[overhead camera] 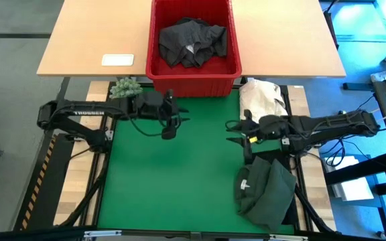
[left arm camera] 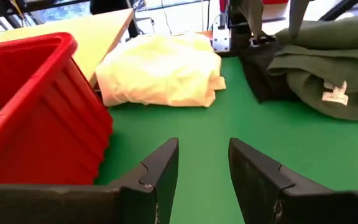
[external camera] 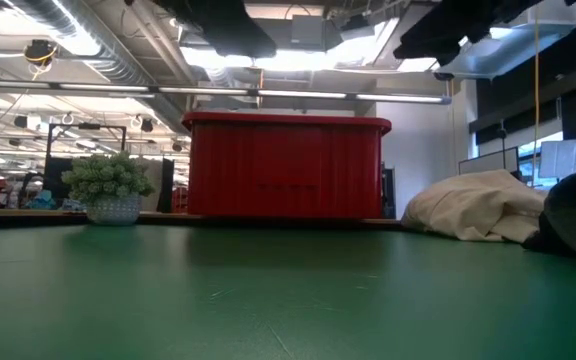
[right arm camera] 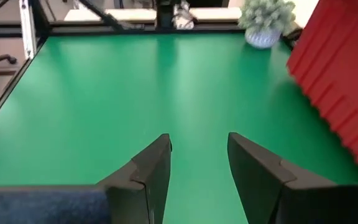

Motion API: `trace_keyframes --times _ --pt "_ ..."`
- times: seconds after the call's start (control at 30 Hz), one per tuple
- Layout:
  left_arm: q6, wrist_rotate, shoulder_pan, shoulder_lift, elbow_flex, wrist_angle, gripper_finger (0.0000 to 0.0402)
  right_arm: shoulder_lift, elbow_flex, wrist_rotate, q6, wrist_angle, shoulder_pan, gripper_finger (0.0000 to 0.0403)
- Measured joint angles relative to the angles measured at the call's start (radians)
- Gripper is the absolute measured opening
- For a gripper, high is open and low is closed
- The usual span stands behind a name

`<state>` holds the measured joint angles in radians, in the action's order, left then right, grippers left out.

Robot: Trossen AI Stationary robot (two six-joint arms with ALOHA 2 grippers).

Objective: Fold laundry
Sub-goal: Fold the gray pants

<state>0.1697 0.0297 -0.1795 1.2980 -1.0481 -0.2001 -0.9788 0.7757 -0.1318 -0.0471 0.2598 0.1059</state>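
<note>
2 grippers, both empty, both hanging above the green mat (overhead camera: 173, 181). Left gripper (overhead camera: 171, 124) sits over the mat's far-left part, just in front of the red basket (overhead camera: 193, 80); its fingers (left arm camera: 160, 171) stand apart with bare mat showing between them, nothing held. Right gripper (overhead camera: 238, 132) is over the mat's right-centre, fingers (right arm camera: 151, 168) likewise parted on nothing, pointing across the open mat toward the left side.

Nearest stuff: 1 dark green garment (overhead camera: 265, 191) at the near-right corner of the mat, lying over something black at its edge. It looks folded into a rough stack with a small white tag showing (left arm camera: 334, 94). I'd count that as the done pile.

Mid: centre of the mat has no garment spread on it. So no fold is in hand right now.

Farther: cream-white cloth heap (overhead camera: 261, 97) at the far-right edge of the mat, beside the basket; not part of the job. Small potted plant (overhead camera: 124, 87) at the far-left corner.

Farthest: basket on the wooden table (overhead camera: 92, 40) edge, with a crumpled dark grey garment (overhead camera: 193, 41) inside, unfolded. White card (overhead camera: 118, 59) on the table to its left.

Judgement: partway through. At least 1 piece folded and stacked, at least 1 left in the basket. Next is probably a pull from the basket; left gripper is closest.
</note>
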Motion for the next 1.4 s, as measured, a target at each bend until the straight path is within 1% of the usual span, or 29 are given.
trace_keyframes --times 0.1,0.2,0.37,0.53,0.63,0.8,0.9,1.03,1.2,1.4 --pt "0.028 -0.051 -0.052 0.0 0.0 0.016 0.0135 -0.001 0.0 0.03 0.038 -0.043 -0.036 0.0159" --pt "0.055 -0.065 -0.108 0.0 0.0 0.032 0.0135 0.0 0.0 0.047 0.079 -0.107 -0.07 0.0159" --pt "0.077 -0.115 -0.212 0.0 0.0 0.039 0.0135 -0.003 0.0 0.047 0.131 -0.184 -0.145 0.0159" --pt "0.102 -0.151 -0.321 0.008 0.0 0.039 0.0135 -0.009 0.0 0.047 0.138 -0.211 -0.241 0.0159" --pt "0.112 -0.15 -0.382 0.03 0.0 0.042 0.0135 -0.012 0.0 0.047 0.138 -0.219 -0.307 0.0159" --pt "0.136 -0.148 -0.473 0.087 0.0 0.104 0.0135 -0.036 0.0 0.051 0.149 -0.272 -0.399 0.0159" --pt "0.169 -0.165 -0.517 0.108 0.0 0.122 0.0137 -0.053 0.0 0.097 0.16 -0.293 -0.443 0.0159" --pt "0.203 -0.187 -0.554 0.114 0.0 0.126 0.0159 -0.082 0.0 0.165 0.161 -0.323 -0.487 0.0159" --pt "0.209 -0.2 -0.58 0.116 0.0 0.112 0.0204 -0.122 0.0 0.22 0.171 -0.34 -0.532 0.0159" --pt "0.26 -0.176 -0.595 0.126 0.0 0.112 0.0248 -0.172 0.0 0.266 0.184 -0.402 -0.561 0.0159"
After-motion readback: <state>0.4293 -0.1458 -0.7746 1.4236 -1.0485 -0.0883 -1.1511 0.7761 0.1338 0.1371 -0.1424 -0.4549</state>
